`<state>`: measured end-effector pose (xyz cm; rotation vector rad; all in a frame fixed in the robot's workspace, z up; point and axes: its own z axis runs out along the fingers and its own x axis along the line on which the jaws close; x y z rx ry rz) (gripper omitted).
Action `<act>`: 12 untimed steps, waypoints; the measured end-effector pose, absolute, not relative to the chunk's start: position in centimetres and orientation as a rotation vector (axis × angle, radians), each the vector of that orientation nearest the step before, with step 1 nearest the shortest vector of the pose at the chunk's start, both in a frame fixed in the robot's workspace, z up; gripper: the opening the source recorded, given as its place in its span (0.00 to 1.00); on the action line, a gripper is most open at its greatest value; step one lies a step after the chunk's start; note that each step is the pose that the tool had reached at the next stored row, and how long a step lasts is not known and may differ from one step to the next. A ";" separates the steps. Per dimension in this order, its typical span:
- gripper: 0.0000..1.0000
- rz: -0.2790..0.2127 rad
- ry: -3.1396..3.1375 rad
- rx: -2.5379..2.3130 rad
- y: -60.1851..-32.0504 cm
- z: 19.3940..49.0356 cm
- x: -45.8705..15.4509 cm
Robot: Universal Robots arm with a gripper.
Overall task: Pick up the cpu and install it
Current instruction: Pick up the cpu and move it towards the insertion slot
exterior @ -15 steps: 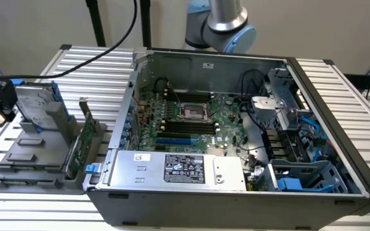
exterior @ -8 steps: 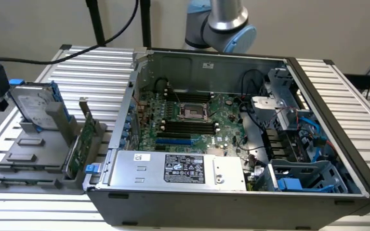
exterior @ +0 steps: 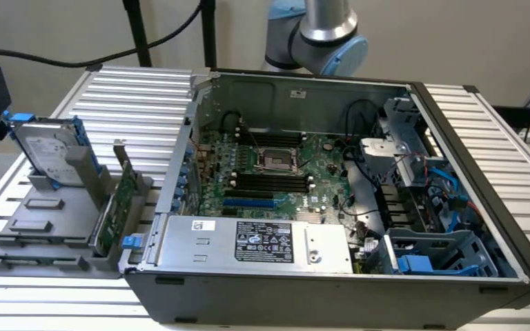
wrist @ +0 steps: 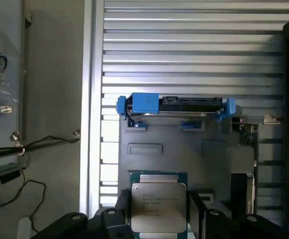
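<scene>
While clenching the small flat square silver-topped cpu (wrist: 158, 205) by its thin edges between black fingers (wrist: 123, 211), risks tilt, slip, crooked seating in the square metal socket (exterior: 275, 160).

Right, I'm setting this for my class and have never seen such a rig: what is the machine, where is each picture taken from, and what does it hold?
It is one robot arm with two black jaws at its tip. The exterior view comes from a camera off the arm: an open computer case stands on a slatted metal table, and on that view's left a grey holder carries a standing hard drive. The wrist view comes from a camera on the wrist, looking past the jaws. There the jaws are shut on the sides of the cpu, a flat silver chip, over the holder.
</scene>
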<state>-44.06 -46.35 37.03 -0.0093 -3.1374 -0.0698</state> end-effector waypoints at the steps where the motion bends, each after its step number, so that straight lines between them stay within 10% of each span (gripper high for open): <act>1: 0.55 -0.070 -3.137 -0.009 -46.4 37.5 -43.6; 12: 0.55 -0.070 -3.135 -0.009 -46.3 40.5 -38.6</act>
